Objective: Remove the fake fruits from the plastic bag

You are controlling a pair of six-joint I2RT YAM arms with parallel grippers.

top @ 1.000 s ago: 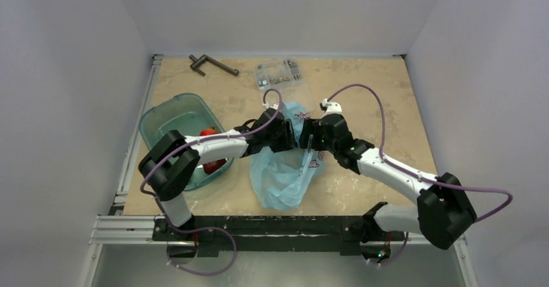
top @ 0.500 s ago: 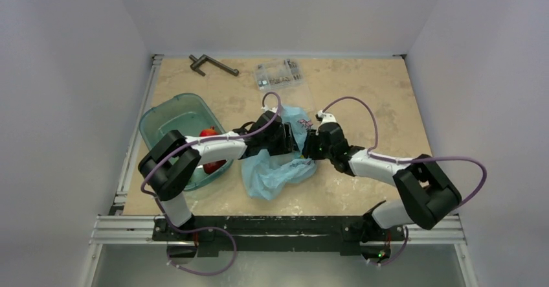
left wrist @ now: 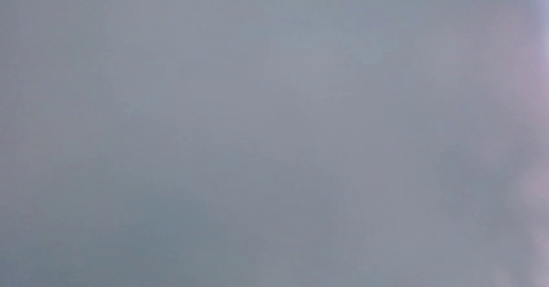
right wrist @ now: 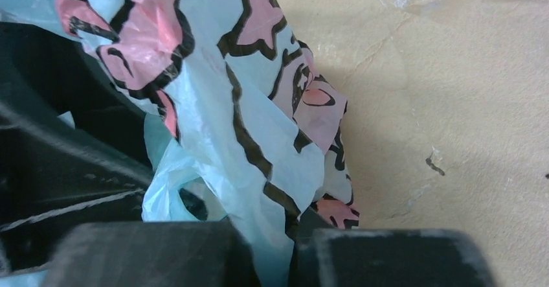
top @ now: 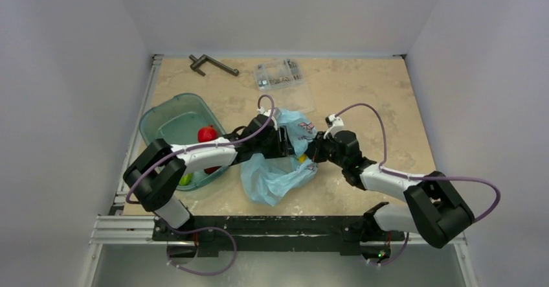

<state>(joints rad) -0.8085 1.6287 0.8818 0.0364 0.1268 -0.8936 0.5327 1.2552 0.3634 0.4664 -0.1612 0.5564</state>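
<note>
The right gripper [right wrist: 288, 258] is clenching a fold of the thin light-blue printed plastic bag [top: 272, 177], lying mid-frame. The left gripper [top: 283, 143] is reaching inside, its grip hidden. Pulling could be tearing the film, or spilling the small yellow plastic fruit [top: 302, 159] peeking out.

No legible text, plastic bag [right wrist: 259, 138] print pink and black, unreadable
</note>
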